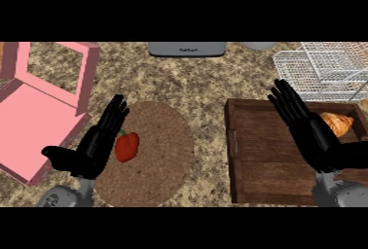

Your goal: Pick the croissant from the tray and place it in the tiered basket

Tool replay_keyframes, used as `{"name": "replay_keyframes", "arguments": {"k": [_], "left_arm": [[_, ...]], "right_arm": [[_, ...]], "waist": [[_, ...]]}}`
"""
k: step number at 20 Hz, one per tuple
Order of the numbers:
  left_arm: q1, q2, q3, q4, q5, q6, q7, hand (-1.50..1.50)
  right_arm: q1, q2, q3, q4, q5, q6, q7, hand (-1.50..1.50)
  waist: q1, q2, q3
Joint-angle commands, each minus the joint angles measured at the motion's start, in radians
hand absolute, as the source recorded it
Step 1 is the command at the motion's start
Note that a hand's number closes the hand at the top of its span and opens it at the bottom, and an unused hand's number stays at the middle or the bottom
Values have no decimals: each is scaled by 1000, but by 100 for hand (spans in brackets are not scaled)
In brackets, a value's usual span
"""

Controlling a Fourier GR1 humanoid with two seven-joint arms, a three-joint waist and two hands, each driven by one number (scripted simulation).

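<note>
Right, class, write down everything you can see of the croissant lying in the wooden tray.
The golden-brown croissant looks like baked pastry, with darker ridges across its crust. It lies flat toward the far right of the dark wooden tray. Its left part is hidden behind the black right hand, whose fingers are straight; whether they touch it cannot be told.

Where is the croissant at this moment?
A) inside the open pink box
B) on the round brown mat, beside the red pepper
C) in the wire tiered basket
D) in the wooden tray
D: the croissant lies in the wooden tray, near its far right side, just right of the open right hand; the wire tiered basket stands beyond the tray.
</note>
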Motion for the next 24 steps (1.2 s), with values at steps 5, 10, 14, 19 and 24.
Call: {"name": "replay_keyframes", "arguments": {"k": [5, 10, 14, 19, 24], "left_arm": [[-43, 171, 81, 55, -151, 85, 18, 0], [-36, 218, 93, 87, -204, 129, 45, 0], [-49, 204, 76, 98, -241, 167, 69, 0], [-58, 242, 104, 99, -222, 127, 74, 0], [-73, 219, 90, 109, -242, 149, 82, 0]], "right_arm": [[-105, -219, 51, -70, -139, 502, -132, 150], [-129, -404, -211, 122, -20, 516, -311, -150], [-160, -517, -311, 279, -46, 715, -522, -150], [-193, -711, -343, 317, 93, 864, -685, -150], [-212, -858, -274, 209, 305, 797, -778, -150]], "waist": [[89, 21, 49], [57, 47, 48], [61, 47, 47], [68, 42, 45], [74, 42, 44]]}}
